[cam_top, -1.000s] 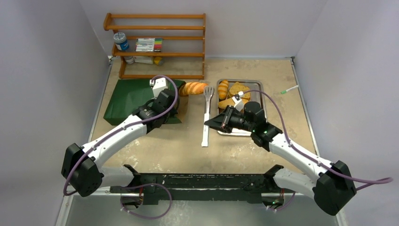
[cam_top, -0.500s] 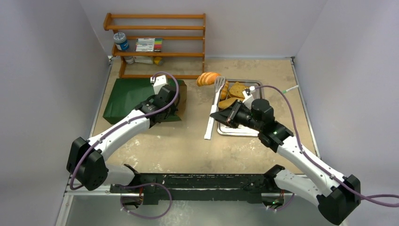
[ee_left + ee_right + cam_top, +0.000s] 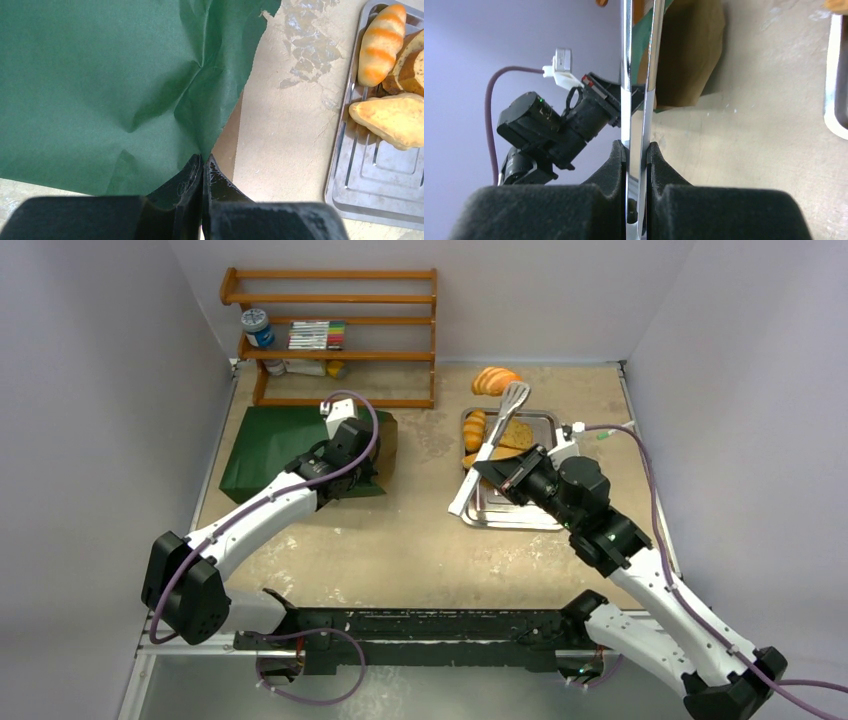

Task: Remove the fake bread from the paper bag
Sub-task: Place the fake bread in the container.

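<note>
The right claw (image 3: 492, 472) grips the tongs (image 3: 497, 430), which hold an orange baguette (image 3: 496, 380) beyond the tray (image 3: 520, 518).

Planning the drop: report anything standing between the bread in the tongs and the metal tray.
Nothing visible blocks it. The orange bread hangs in the tongs, gripped by the right pincer, just beyond the far rim of the tray. The far end holds other bread pieces; the near part looks bare.

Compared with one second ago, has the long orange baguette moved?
Yes. The baguette, at the tip of the tongs, went right and farther back: from beside the paper bag to beyond the far edge of the metal tray.
</note>
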Robot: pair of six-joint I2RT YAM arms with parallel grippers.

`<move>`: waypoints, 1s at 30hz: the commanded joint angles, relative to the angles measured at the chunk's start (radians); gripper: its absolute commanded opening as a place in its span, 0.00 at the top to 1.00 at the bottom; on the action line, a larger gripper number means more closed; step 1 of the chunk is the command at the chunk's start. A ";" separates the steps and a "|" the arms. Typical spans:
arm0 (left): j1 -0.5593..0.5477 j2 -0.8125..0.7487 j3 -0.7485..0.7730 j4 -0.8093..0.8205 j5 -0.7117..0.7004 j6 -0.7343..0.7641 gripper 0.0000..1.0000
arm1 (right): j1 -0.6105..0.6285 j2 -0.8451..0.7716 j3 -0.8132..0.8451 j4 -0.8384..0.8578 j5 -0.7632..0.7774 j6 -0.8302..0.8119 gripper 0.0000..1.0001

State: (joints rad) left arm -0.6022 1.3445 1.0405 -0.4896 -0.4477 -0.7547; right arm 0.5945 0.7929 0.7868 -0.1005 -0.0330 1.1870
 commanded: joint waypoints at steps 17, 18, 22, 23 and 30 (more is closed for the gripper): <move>0.008 -0.072 0.017 -0.023 0.086 0.113 1.00 | -0.004 -0.118 -0.060 0.122 0.407 0.101 1.00; 0.008 -0.075 0.017 -0.024 0.088 0.117 1.00 | -0.004 -0.119 -0.073 0.137 0.418 0.109 1.00; 0.007 -0.092 0.019 -0.037 0.099 0.134 1.00 | -0.004 -0.127 -0.123 0.188 0.461 0.127 1.00; 0.007 -0.095 0.021 -0.041 0.101 0.139 1.00 | -0.005 -0.127 -0.132 0.198 0.471 0.128 1.00; 0.007 -0.123 -0.001 -0.039 0.110 0.155 1.00 | -0.005 -0.130 -0.201 0.248 0.506 0.170 1.00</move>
State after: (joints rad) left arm -0.6010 1.2659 1.0405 -0.5560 -0.3580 -0.6258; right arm 0.5941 0.6865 0.5987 -0.0025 0.4019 1.3254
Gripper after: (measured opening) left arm 0.006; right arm 0.076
